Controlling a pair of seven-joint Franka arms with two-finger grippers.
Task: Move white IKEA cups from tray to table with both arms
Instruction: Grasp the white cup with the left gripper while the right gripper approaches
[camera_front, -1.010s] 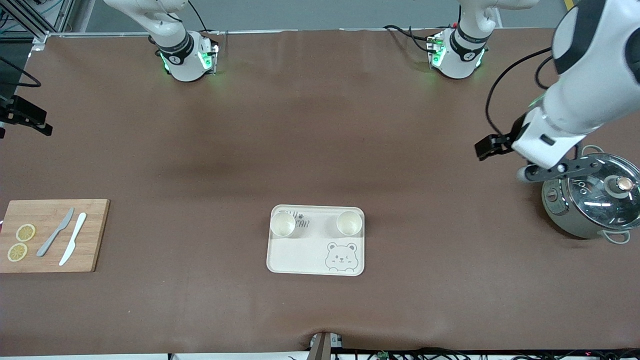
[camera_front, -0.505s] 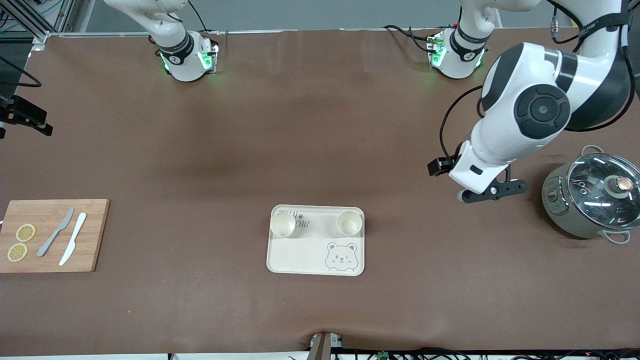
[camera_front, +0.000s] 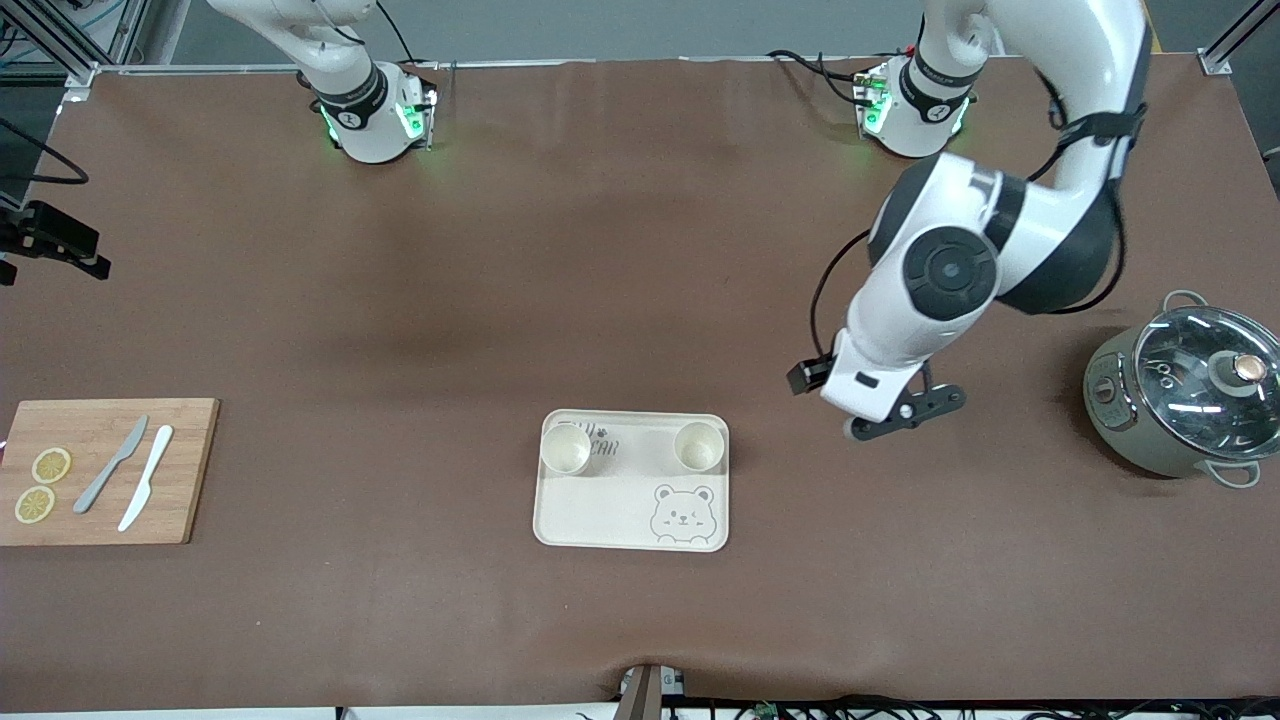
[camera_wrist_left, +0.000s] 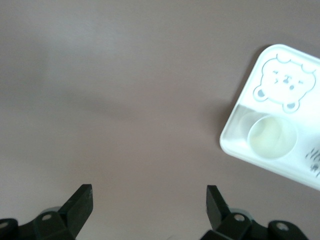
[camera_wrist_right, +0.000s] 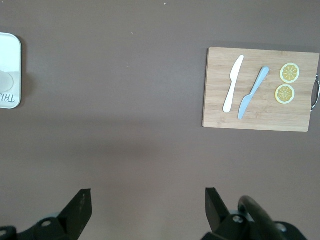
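Two white cups stand upright on the bear-printed tray (camera_front: 600, 520) in the middle of the table (camera_front: 640, 300), both along the tray's edge farther from the front camera: one cup (camera_front: 565, 448) toward the right arm's end, the other cup (camera_front: 698, 446) toward the left arm's end. The left gripper (camera_wrist_left: 149, 206) hangs over bare table between the tray and the lidded pot (camera_front: 1185, 400), fingers spread wide, holding nothing. The right gripper (camera_wrist_right: 148, 206) waits high over the table, fingers likewise apart and empty. A wooden cutting board (camera_front: 100, 470) with two knives and lemon slices lies at the right arm's end.

Two cups (camera_front: 566, 449) (camera_front: 698, 446) are sat on the tray (camera_front: 600, 515), with the pot (camera_front: 1180, 392) toward the left arm's end and the cutting board (camera_front: 190, 470) toward the right arm's.
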